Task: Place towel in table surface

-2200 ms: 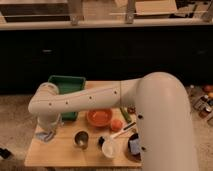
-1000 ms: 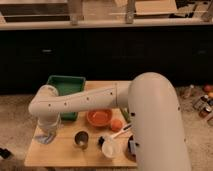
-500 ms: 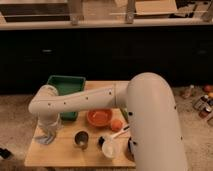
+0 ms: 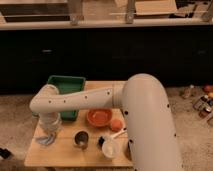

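The towel (image 4: 46, 140) is a small pale blue-grey crumpled cloth at the left end of the wooden table (image 4: 60, 155). It hangs from my shut gripper, over the table top. My gripper (image 4: 50, 128) points down right above the towel and holds it by its top. The white arm reaches to it from the right, across the table.
A green bin (image 4: 65, 85) stands at the table's back left, just behind the gripper. An orange bowl (image 4: 99, 117), an orange fruit (image 4: 116, 125), a metal cup (image 4: 81, 138) and a white cup (image 4: 109, 148) stand to the towel's right. Dark cabinets run behind.
The arm's thick link has swung a little to the left. The gripper has stayed over the table's left end, and the towel now hangs slightly lower, still held in the gripper.
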Robot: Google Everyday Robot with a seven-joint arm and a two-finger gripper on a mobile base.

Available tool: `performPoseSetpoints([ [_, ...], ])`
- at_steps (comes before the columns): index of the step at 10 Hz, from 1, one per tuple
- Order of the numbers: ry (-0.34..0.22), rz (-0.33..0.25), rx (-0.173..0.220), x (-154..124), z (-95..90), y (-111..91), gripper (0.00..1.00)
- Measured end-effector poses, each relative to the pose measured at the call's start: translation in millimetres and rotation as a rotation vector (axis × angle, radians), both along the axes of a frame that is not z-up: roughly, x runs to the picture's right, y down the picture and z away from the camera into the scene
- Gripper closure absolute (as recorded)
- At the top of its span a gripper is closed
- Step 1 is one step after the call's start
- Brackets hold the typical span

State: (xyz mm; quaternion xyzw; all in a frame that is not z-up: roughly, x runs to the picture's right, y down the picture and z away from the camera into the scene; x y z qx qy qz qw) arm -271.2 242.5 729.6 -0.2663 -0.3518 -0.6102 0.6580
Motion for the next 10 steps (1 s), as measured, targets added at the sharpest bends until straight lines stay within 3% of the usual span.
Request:
performPoseSetpoints([
  [6, -0.043, -0.066, -0.109, -2, 14.7, 13, 0.97],
  [10, -0.109, -0.127, -0.126, -4, 17.8, 17, 0.97],
])
